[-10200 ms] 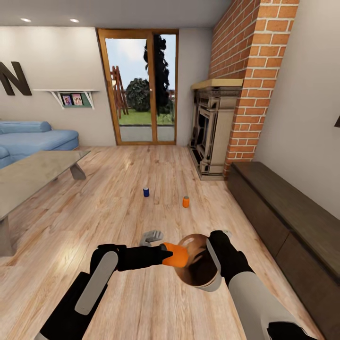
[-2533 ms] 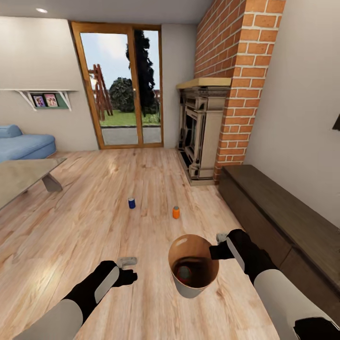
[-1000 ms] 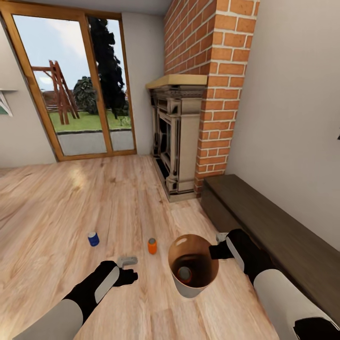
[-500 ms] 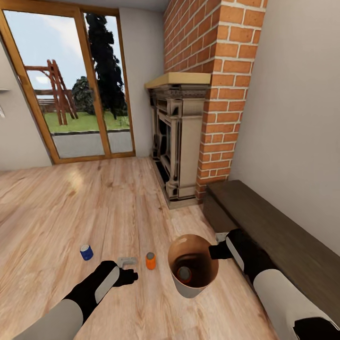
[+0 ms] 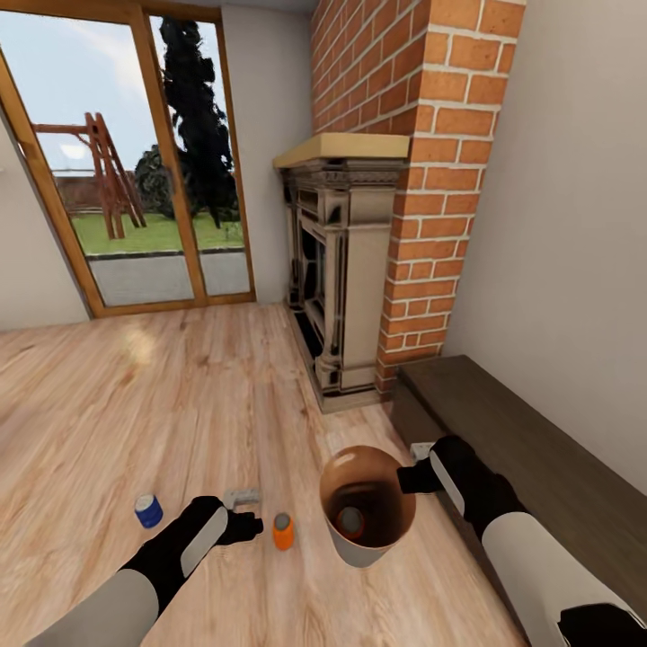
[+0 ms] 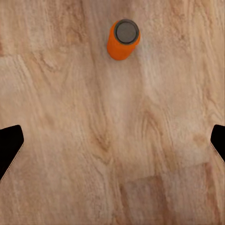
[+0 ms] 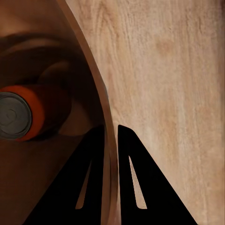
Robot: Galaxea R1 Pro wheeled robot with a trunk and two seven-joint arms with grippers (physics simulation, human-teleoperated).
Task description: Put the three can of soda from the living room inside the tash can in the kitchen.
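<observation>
My right gripper (image 5: 415, 470) is shut on the rim of the trash can (image 5: 388, 544), which hangs above the wood floor. In the right wrist view its fingers (image 7: 127, 168) pinch the can's wall (image 7: 93, 89). One orange soda can (image 5: 350, 521) lies inside the bin, also seen as the orange can (image 7: 21, 117) in the right wrist view. A second orange soda can (image 5: 283, 531) stands on the floor just right of my left gripper (image 5: 244, 497), which is open and empty; the left wrist view shows this can (image 6: 123, 39) ahead of the fingers. A dark blue soda can (image 5: 148, 510) stands further left.
A red brick fireplace (image 5: 346, 270) rises ahead. A low dark wooden bench (image 5: 530, 458) runs along the right wall. Wood-framed glass doors (image 5: 117, 180) stand at the back left. Open plank floor (image 5: 135, 395) stretches to the left.
The view has advanced: fireplace and cans appear nearer. The orange can now stands beside my left gripper, the blue can further left. Both arms hold the same pose; the bin stays gripped.
</observation>
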